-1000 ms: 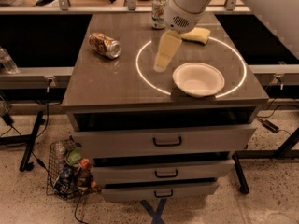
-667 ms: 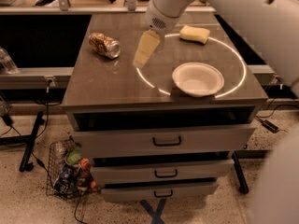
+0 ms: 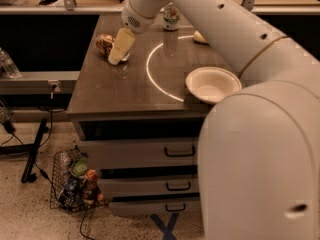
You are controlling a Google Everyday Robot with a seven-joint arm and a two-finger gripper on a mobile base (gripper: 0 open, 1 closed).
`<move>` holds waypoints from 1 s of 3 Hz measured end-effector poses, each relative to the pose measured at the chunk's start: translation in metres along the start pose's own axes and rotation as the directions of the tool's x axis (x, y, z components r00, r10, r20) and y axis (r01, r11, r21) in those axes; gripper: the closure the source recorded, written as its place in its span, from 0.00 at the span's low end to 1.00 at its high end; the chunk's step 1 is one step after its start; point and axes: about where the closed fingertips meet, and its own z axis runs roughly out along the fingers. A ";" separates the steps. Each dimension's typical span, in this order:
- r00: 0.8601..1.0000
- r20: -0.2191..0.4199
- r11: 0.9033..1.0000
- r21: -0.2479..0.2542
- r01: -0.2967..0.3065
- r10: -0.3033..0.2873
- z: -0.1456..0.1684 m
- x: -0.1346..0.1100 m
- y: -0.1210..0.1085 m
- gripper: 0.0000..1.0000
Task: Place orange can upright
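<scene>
The orange can point(image 3: 104, 42) lies on its side at the back left of the brown cabinet top point(image 3: 115, 89). It has shiny orange-brown print and a silver end. My gripper point(image 3: 118, 53) hangs from the white arm directly over the can's right part and hides that part. The gripper's cream-coloured fingers point(image 3: 121, 45) point down and to the left.
A white-and-green labelled can point(image 3: 171, 18) stands upright at the back. A white bowl point(image 3: 213, 84) sits at the front right. A yellow sponge point(image 3: 199, 36) peeks out behind the arm. A wire basket point(image 3: 75, 180) of cans and bottles stands on the floor, left of the drawers.
My arm has swung left from the middle of the table to the orange can. The can has not moved.
</scene>
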 end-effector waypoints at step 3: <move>0.990 -0.002 0.988 0.064 -0.138 0.138 0.083 -0.049 -0.038 0.00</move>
